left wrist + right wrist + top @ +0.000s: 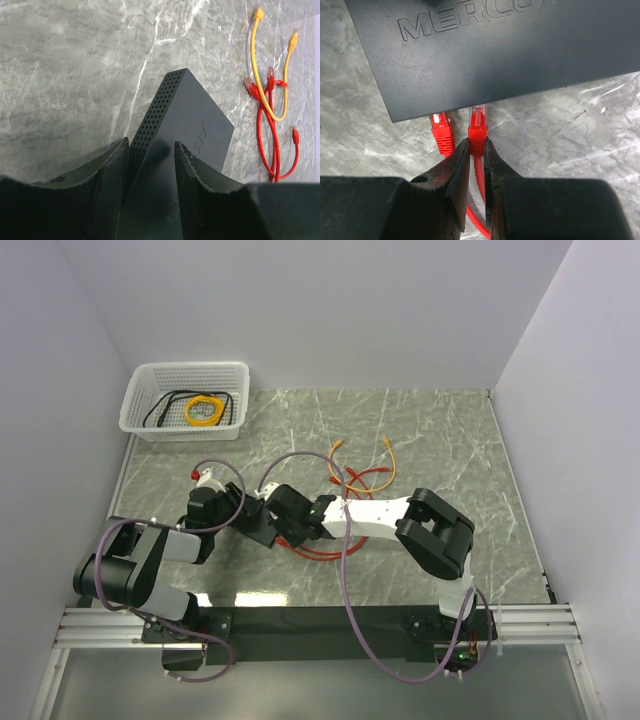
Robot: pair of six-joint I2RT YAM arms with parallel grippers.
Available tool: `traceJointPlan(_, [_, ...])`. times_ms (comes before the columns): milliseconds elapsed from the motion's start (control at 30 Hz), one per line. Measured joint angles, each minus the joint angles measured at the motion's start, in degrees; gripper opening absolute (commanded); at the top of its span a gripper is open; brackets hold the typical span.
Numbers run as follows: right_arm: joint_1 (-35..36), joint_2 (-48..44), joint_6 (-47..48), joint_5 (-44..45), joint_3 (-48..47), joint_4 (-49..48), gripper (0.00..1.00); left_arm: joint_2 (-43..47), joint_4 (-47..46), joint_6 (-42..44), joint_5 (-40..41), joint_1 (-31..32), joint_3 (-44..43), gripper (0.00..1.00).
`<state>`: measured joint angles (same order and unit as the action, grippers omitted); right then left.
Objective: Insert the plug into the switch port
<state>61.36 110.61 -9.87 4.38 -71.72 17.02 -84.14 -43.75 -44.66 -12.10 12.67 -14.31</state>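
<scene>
plug tip at switch edge, port hidden

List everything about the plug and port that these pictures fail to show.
Right wrist view: the port is hidden under the top of the black box; the plug in the right pincer and another red plug show.
Left wrist view: the box's port side is out of sight; whether the left pincer presses the box is unclear.
Top view: the arms cover box and plug.
Right wrist view: the box's lettering runs off the top edge.

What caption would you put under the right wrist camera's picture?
Right gripper pinches the red plug at the black switch's edge, beside another red connector.
</scene>
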Motion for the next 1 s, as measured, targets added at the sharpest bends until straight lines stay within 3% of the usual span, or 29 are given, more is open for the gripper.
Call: traceJointPlan(1000, [-0.8, 0.0, 2.5, -3.2, -0.6, 0.3, 0.00, 3.4, -0.6, 0.0, 0.0, -0.2, 3.4, 0.45])
